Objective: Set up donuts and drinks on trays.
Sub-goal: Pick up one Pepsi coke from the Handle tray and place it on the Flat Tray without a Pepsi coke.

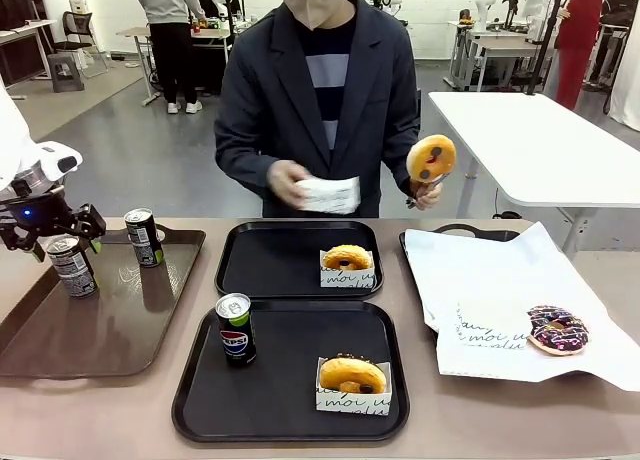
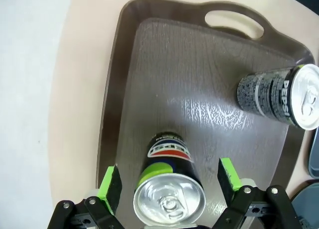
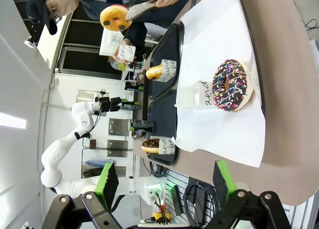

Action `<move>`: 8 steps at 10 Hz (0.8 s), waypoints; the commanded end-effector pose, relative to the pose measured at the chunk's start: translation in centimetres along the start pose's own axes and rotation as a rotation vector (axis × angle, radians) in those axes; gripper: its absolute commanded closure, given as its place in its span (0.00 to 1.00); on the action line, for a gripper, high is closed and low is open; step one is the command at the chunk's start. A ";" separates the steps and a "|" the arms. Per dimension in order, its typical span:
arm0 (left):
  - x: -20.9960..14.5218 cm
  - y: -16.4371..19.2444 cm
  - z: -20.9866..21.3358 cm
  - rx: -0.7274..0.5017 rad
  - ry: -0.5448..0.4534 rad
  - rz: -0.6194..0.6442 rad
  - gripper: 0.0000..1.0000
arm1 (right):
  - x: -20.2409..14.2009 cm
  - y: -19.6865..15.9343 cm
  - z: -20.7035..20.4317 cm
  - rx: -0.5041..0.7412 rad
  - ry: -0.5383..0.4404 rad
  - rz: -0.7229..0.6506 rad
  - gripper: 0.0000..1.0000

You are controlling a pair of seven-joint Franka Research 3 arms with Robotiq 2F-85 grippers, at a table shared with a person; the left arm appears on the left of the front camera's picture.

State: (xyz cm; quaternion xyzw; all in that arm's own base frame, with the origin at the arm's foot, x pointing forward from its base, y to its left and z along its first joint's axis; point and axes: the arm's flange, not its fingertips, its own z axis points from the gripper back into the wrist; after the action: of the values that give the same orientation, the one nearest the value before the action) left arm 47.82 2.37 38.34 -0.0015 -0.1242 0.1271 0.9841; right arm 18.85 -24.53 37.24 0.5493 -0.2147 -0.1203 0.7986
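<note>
Drink can (image 2: 169,157), upright on the brown tray (image 2: 149,64) at my left, flanked by the green pads of my left gripper (image 2: 169,178). The jaws are spread with a gap on either side, so nothing is grasped. A second can (image 1: 143,237) stands near it on the same tray. On the worktop (image 1: 440,420), the near black tray (image 1: 290,370) carries a Pepsi can (image 1: 236,329) and a sleeved donut (image 1: 351,377). The far black tray (image 1: 270,260) carries one donut (image 1: 347,260) and no drink. The person holds another donut (image 1: 431,159) in tongs. My right gripper (image 3: 166,181) hangs released and empty. Step in hand, as I judge it: fetching a drink for the far tray. Next, I close squarely on the can, lift it clear of the rim and keep it upright.
</note>
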 end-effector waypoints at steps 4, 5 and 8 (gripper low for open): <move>0.5 0.2 -0.4 0.018 -0.010 0.024 0.60 | 0.3 0.0 -0.2 0.026 -0.026 0.015 0.00; 0.6 0.2 -0.3 0.021 -0.009 0.037 1.00 | 0.3 0.0 -0.2 0.026 -0.026 0.015 0.00; 0.5 0.2 0.0 0.043 0.004 0.068 1.00 | 0.3 0.0 -0.2 0.026 -0.026 0.015 0.00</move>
State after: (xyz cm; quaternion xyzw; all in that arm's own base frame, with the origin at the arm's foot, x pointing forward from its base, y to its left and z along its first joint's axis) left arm 48.18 2.82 38.05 -0.0009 -0.1215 0.1459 0.9818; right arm 18.85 -24.53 37.24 0.5493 -0.2147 -0.1202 0.7986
